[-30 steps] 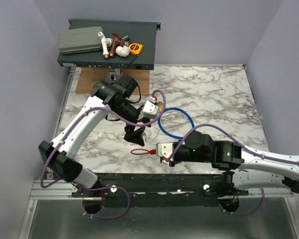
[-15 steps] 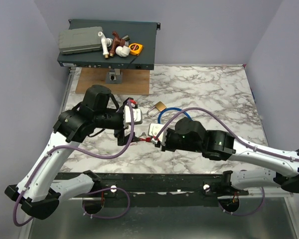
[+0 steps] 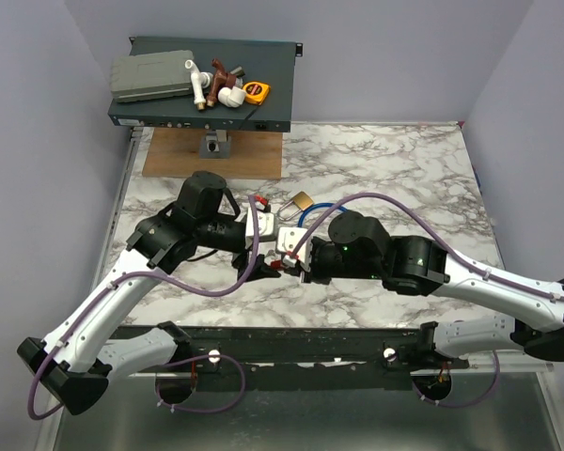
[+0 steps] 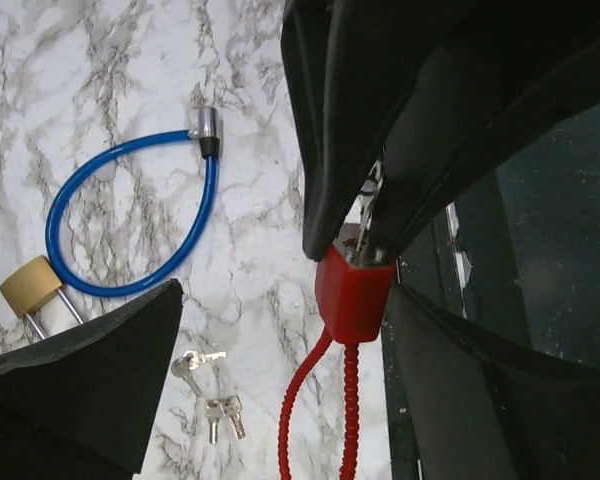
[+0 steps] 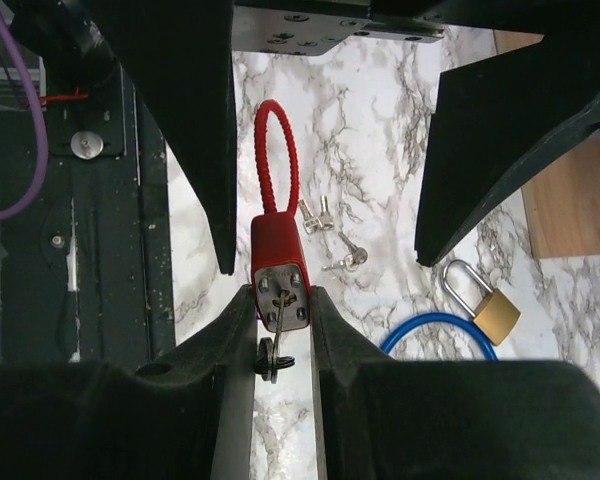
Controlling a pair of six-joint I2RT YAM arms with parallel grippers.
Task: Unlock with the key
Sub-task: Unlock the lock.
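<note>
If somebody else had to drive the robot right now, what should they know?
Right gripper: shut on the body of the small red cable lock.
Left gripper: open, fingers on either side of that lock, not gripping.
The small silver key sits in the keyhole, between the right fingers. The loose keys, brass padlock and blue cable lock lie on the marble table.
Done: key inserted.
Left: turn it; both ends of the red cable are in the body.

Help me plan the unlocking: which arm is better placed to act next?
Probably left. The left gripper stands open, straddling the red lock; the right gripper is clamped on it, the key in its face.
</note>
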